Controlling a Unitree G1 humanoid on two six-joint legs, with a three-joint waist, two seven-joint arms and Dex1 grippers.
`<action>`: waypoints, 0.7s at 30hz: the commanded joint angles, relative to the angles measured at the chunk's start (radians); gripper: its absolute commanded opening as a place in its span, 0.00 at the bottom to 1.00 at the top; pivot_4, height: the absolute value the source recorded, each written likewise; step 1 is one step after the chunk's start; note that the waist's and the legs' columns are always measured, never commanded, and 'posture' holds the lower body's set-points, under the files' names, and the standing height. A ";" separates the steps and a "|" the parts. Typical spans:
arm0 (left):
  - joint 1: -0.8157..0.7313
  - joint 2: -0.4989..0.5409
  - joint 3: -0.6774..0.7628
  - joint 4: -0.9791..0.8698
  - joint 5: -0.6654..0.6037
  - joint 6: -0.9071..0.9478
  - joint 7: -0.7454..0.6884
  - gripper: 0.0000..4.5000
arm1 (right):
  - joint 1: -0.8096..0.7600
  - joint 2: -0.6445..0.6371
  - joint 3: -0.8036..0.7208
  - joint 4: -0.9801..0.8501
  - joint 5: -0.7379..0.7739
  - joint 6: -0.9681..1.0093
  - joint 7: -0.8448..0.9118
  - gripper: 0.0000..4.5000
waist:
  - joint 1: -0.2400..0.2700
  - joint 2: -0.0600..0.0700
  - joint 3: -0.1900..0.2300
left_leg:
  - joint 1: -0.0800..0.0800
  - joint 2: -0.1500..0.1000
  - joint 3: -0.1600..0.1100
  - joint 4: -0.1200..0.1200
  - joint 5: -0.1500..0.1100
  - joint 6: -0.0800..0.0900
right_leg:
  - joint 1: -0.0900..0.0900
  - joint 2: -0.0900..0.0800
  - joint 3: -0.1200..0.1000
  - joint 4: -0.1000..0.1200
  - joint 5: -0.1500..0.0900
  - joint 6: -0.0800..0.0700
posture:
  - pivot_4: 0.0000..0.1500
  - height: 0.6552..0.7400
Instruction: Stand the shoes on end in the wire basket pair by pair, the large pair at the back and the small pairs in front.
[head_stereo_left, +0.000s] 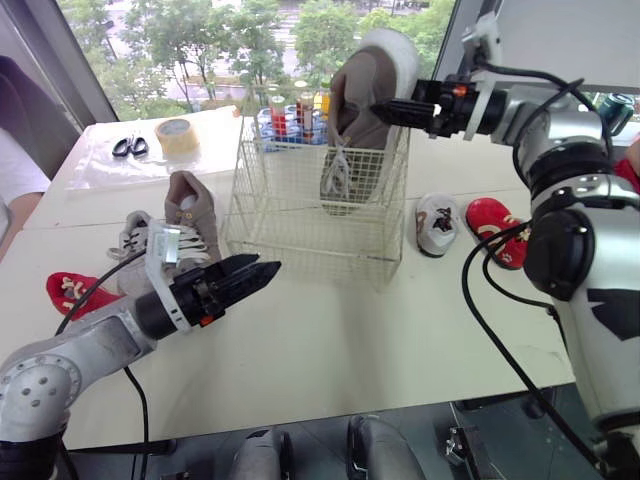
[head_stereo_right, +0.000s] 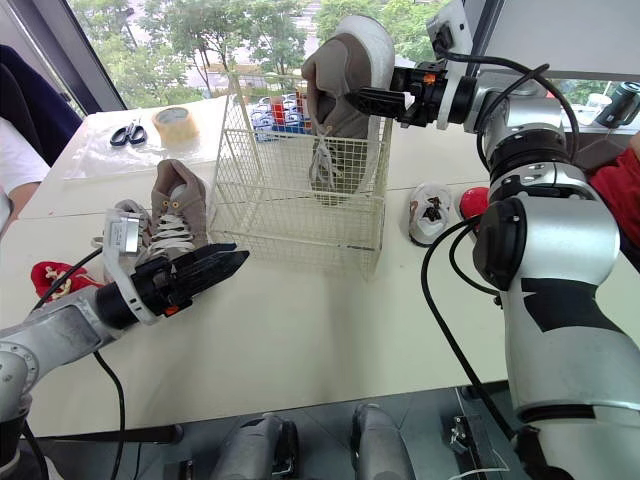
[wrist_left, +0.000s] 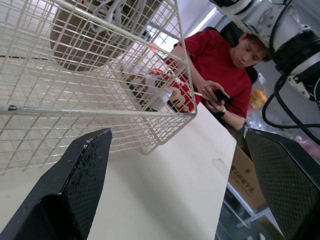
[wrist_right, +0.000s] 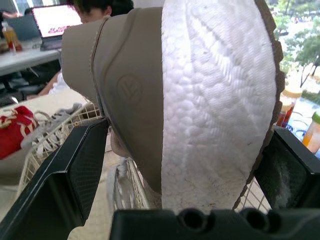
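A large tan shoe (head_stereo_left: 365, 90) with a white sole stands toe-down in the wire basket (head_stereo_left: 290, 215), at its back right. My right gripper (head_stereo_left: 385, 108) is shut on the shoe's heel above the rim, one finger (wrist_right: 85, 165) against the tan side and the other at the sole's edge. Its mate, a second large tan shoe (head_stereo_left: 190, 212), lies on the table left of the basket beside a small grey sneaker (head_stereo_left: 133, 245) and a small red shoe (head_stereo_left: 72, 292). Right of the basket lie a small white shoe with a dark pattern and another small red shoe (head_stereo_left: 495, 230). My left gripper (head_stereo_left: 262, 270) hovers open in front of the basket's left corner.
A tape roll (head_stereo_left: 177, 135) and scissors (head_stereo_left: 130, 147) lie on a plastic sheet at the back left. Several bottles (head_stereo_left: 290, 115) stand behind the basket. A person in a red shirt (wrist_left: 220, 70) sits off the table's right side, and a sleeve (head_stereo_left: 15, 170) shows at the left edge.
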 joint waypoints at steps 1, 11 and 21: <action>-0.023 0.000 0.016 -0.016 0.002 -0.003 0.000 0.97 | -0.004 -0.044 0.015 -0.045 -0.014 -0.026 0.032 0.99 | 0.002 0.000 0.000 | 0.000 0.000 0.000 0.000 0.000 0.001 | 0.000 0.000 0.000 0.000 0.000 0.000 | 1.00 1.00; -0.050 -0.008 -0.007 0.005 0.023 0.013 -0.004 0.97 | 0.039 -0.097 0.168 -0.066 -0.157 -0.168 0.055 0.99 | -0.001 0.000 0.000 | 0.000 0.000 0.000 0.000 0.000 0.000 | 0.000 0.000 0.000 0.000 0.000 0.000 | 1.00 1.00; -0.047 -0.014 0.001 -0.023 0.026 0.021 0.008 0.97 | 0.017 -0.223 0.195 -0.062 -0.197 -0.322 0.029 0.99 | 0.004 0.000 0.000 | 0.001 0.000 0.000 0.001 0.001 -0.001 | 0.000 0.000 0.000 0.000 0.000 0.000 | 1.00 1.00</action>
